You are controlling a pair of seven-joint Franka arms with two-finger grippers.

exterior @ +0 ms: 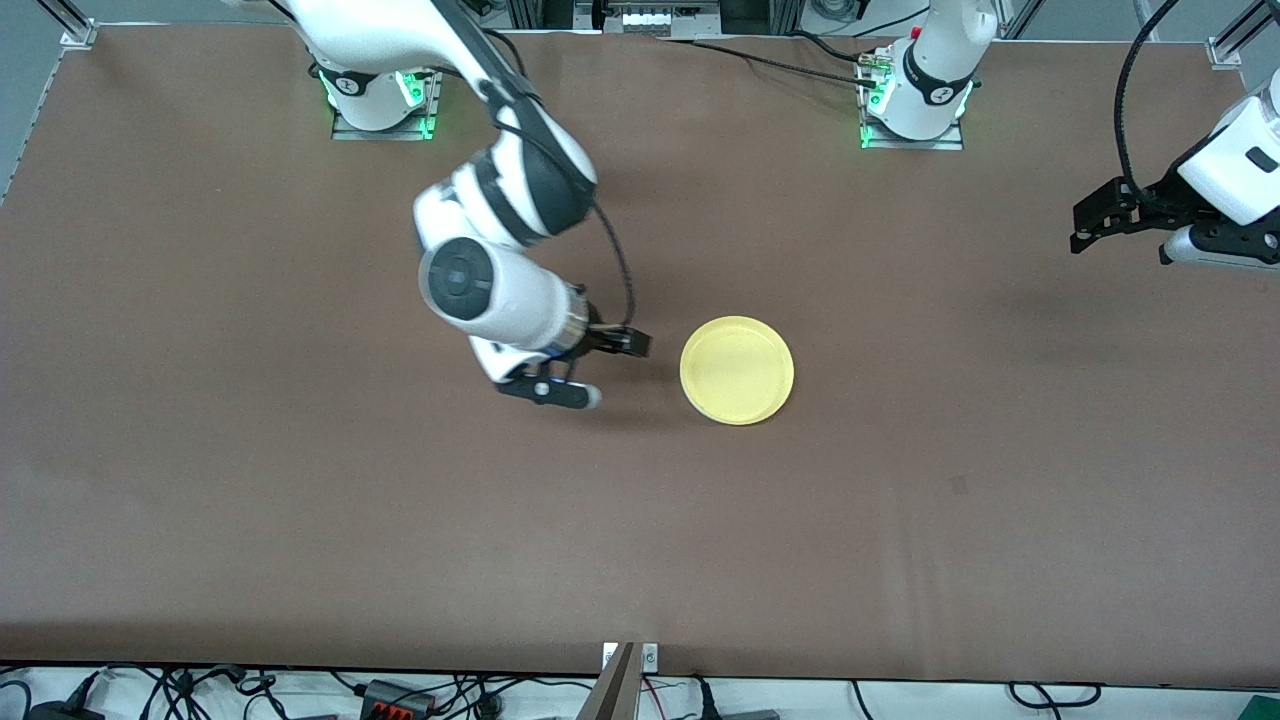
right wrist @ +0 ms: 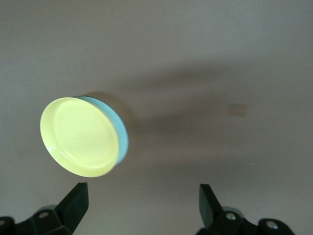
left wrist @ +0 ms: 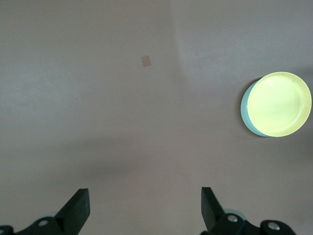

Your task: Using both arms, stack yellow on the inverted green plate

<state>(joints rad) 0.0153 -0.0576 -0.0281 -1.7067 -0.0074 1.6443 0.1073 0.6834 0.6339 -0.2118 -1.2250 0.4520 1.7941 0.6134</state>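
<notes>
Yellow (exterior: 737, 370) sits on green plate (right wrist: 122, 132), both tools open.

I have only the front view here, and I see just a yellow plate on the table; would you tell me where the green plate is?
Observer: The green plate lies directly under the yellow plate. The right wrist view shows its edge as a pale crescent along one side.
Operator: Thank you. Is the right tool holding anything?
Observer: No. The right tool is open and empty, beside the stack, toward the right arm's end of the table.
Operator: And the left tool?
Observer: The left tool is open and empty too. That arm waits over the left arm's end of the table, well apart from the plates.
</notes>
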